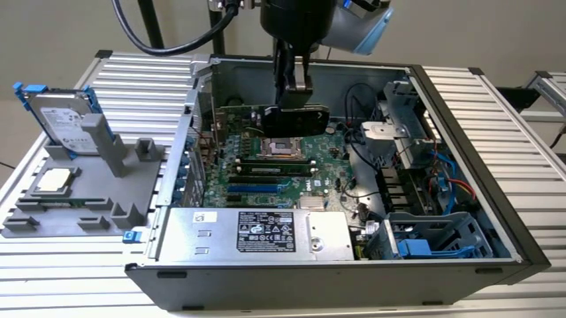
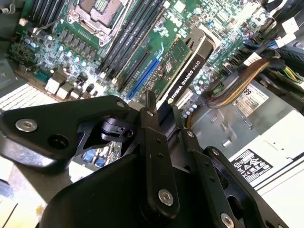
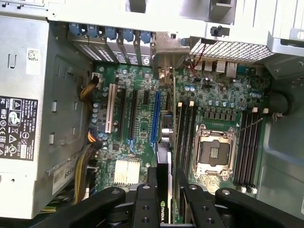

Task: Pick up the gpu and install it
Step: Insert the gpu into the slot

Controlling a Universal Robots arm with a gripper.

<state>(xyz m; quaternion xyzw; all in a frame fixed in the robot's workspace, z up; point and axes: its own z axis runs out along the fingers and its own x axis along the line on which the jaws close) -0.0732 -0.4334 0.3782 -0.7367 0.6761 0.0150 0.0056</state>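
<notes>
Black gripper (image 1: pixel 296 99): its fingers are closing on the gpu (image 1: pixel 296 120) from above, one on each flat face, and holding it on edge over the motherboard (image 1: pixel 274 169).
Fingers: in the second wrist view the near finger (image 2: pixel 154 156) is pressing against the card's black cooler (image 2: pixel 183 73); in the first wrist view the two fingers (image 3: pixel 142 206) are sitting tight on either side of the card's thin edge (image 3: pixel 162 180).
Gpu: it is hanging clear above the motherboard, just past the open processor socket (image 1: pixel 281 147), inside the computer case (image 1: pixel 460 172).
Slots: the blue expansion slot (image 3: pixel 155 116) on the motherboard is lying bare, beside the card's line.
Power supply: the silver box (image 1: pixel 256 232) is sitting at the case's near edge, in front of the motherboard.
Surface: the case is resting on a ribbed metal table (image 1: pixel 495 112).
Beside the case: a grey holder (image 1: pixel 84 192) is carrying a hard drive (image 1: pixel 62 122) with blue clips and a small square chip (image 1: pixel 55 180), at the exterior view's left of the case.
</notes>
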